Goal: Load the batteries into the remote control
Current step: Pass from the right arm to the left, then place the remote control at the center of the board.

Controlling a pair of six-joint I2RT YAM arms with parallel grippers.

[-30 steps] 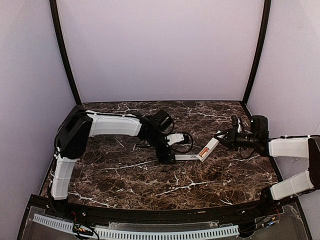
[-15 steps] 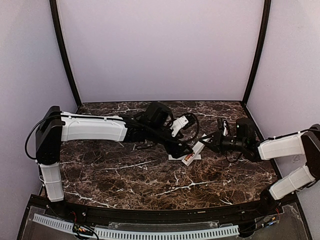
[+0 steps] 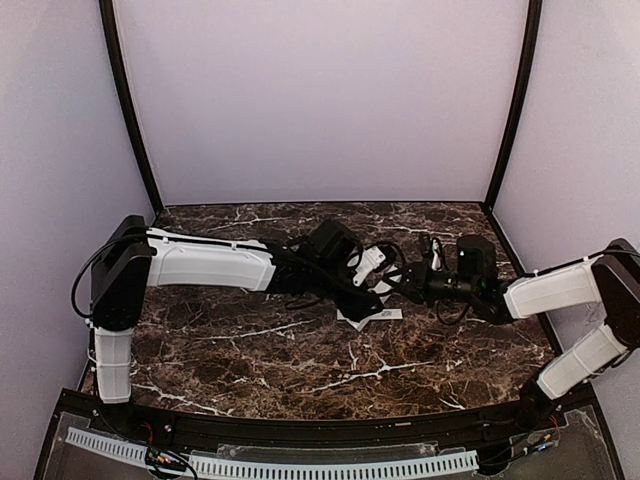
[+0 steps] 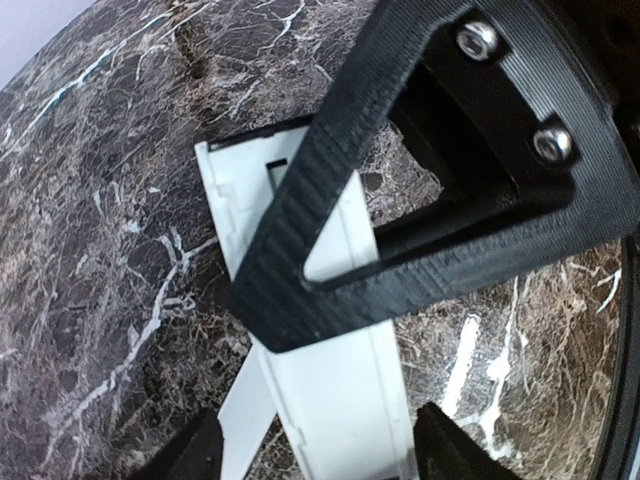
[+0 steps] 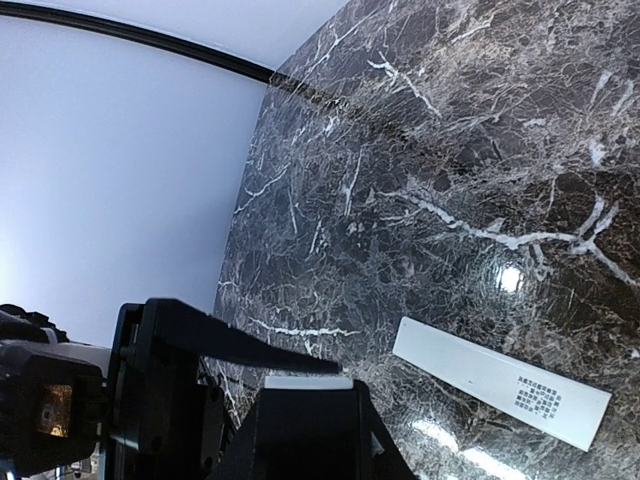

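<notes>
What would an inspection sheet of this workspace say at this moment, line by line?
surface: dark marbled table; no spills seen.
remote control: white bar, one end clamped in the right gripper.
batteries: nothing seen in these views.
cover strip: flat white strip with a printed label, lying on the table, apart from the right gripper.
clutter: nothing seen.
left gripper: low over the white parts at the centre, fingers apart; contact unclear.
right gripper: shut on the remote control.
cables: black loops hang near the wrists.
surroundings: plain pale walls, black corner posts.
</notes>
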